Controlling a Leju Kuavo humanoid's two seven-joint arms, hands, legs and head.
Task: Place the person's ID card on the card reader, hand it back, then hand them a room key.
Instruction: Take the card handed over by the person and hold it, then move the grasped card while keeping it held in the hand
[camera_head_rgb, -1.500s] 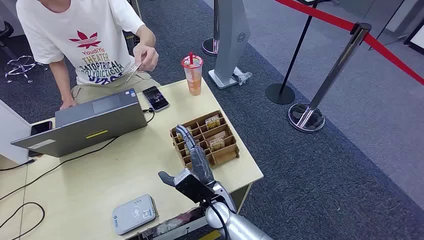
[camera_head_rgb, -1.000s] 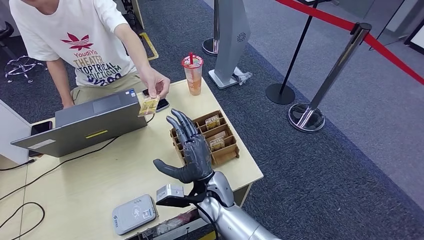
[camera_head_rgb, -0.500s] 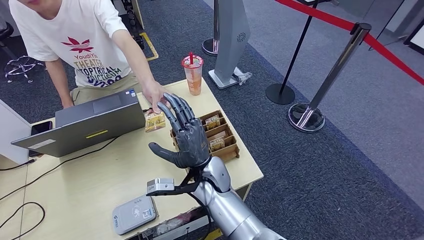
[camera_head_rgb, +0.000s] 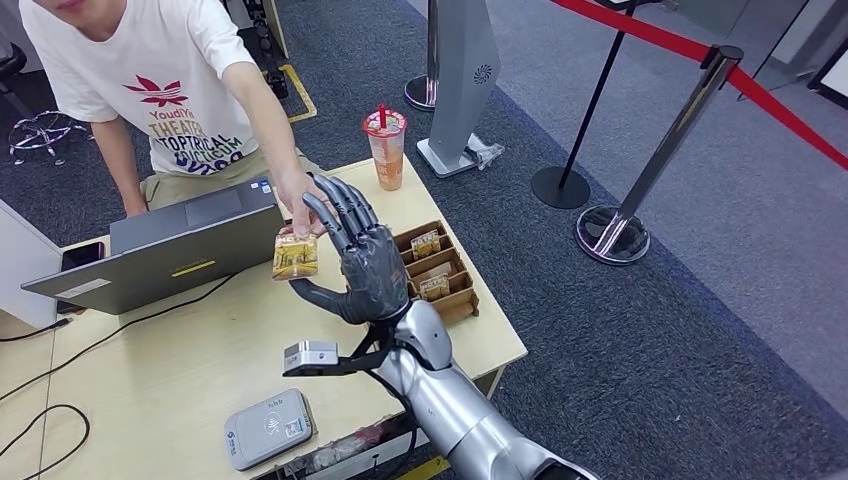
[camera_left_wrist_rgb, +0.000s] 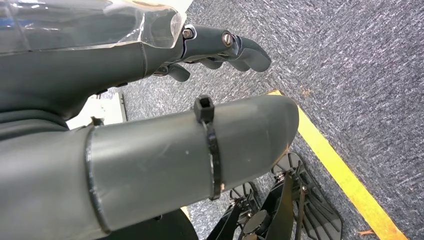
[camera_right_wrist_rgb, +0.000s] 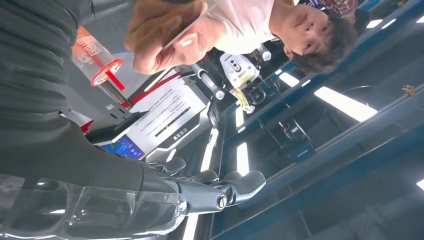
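Head view: right hand raised above wooden table, palm up, fingers spread wide, thumb out, holding nothing; room key card just beside thumb side of that hand, pinched from above by person's hand, not touching robot fingers. Card reader near wrist on table's near edge; cardboard organiser with room keys partly hidden behind hand; laptop and iced drink cup beyond fingertips. Left wrist view: left hand hanging above carpet, fingers loosely curled, nothing held.
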